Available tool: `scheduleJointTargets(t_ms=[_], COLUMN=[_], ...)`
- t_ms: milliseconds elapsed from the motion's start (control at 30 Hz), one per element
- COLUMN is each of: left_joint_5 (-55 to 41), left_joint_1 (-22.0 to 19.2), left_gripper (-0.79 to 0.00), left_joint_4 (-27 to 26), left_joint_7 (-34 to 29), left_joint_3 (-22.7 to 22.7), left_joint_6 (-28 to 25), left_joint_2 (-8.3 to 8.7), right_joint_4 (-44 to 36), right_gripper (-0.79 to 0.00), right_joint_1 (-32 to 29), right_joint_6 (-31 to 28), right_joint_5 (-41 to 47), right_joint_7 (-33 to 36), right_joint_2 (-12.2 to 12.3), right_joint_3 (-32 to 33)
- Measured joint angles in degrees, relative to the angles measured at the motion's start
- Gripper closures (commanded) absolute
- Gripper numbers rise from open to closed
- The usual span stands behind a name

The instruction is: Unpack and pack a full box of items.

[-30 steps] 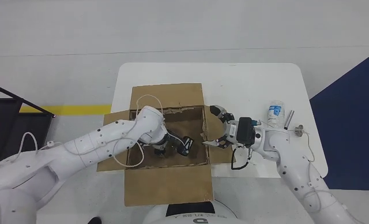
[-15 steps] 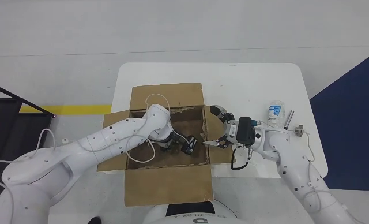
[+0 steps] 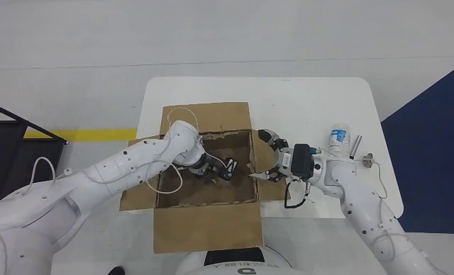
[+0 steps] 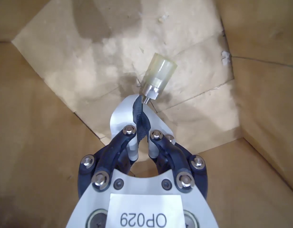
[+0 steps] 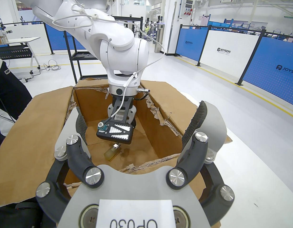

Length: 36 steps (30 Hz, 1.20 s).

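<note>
An open cardboard box (image 3: 206, 231) sits on the white table (image 3: 298, 98). My left gripper (image 3: 225, 167) is down inside it, shut on nothing, just beside the metal tip of a small translucent yellowish cylinder (image 4: 160, 75). In the left wrist view its fingertips (image 4: 139, 103) meet beside that tip just over the box floor. The cylinder (image 5: 110, 153) is by the left gripper's fingertips, down at the box floor; I cannot tell whether it touches. My right gripper (image 3: 261, 158) is open at the box's right wall, its fingers (image 5: 81, 119) spread wide with nothing between them.
A small clear bottle with a blue label (image 3: 339, 138), a thin metal rod (image 3: 355, 146) and a small metal part (image 3: 367, 159) lie on the table right of the box. The box's flaps fold outward and its torn inner walls stand close around the left gripper.
The left gripper has shifted a little toward the box's far side with nothing in it. The right arm has not moved.
</note>
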Motion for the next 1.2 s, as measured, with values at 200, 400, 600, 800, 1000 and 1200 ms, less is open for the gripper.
scheduleJointTargets(t_ms=[200,400,600,800,1000,1200], left_joint_5=[3.31,5.16,4.97,5.38,6.18,5.81], left_joint_1=[1.84,1.60,0.25,-0.24,0.06,0.30], left_gripper=[0.000,-0.372,-0.382,-0.360,-0.332,-0.326], left_joint_4=[-3.76,-6.49,-6.05,-4.79,-1.50,1.95], left_joint_7=[3.38,5.10,3.86,2.96,1.41,-0.27], left_joint_3=[-1.34,-0.14,1.30,2.49,2.47,2.47], left_joint_6=[0.00,0.00,0.00,0.00,0.00,0.00], left_joint_2=[2.99,4.28,3.31,0.57,-2.62,-5.83], right_joint_4=[0.00,0.00,0.00,0.00,0.00,0.00], right_gripper=[-0.785,-0.785,-0.785,-0.785,-0.785,-0.785], right_joint_1=[0.00,0.00,0.00,0.00,0.00,0.00], right_joint_6=[0.00,0.00,0.00,0.00,0.00,0.00], right_joint_5=[0.00,0.00,0.00,0.00,0.00,0.00], right_joint_7=[0.00,0.00,0.00,0.00,0.00,0.00], right_joint_2=[0.00,0.00,0.00,0.00,0.00,0.00], right_joint_3=[0.00,0.00,0.00,0.00,0.00,0.00])
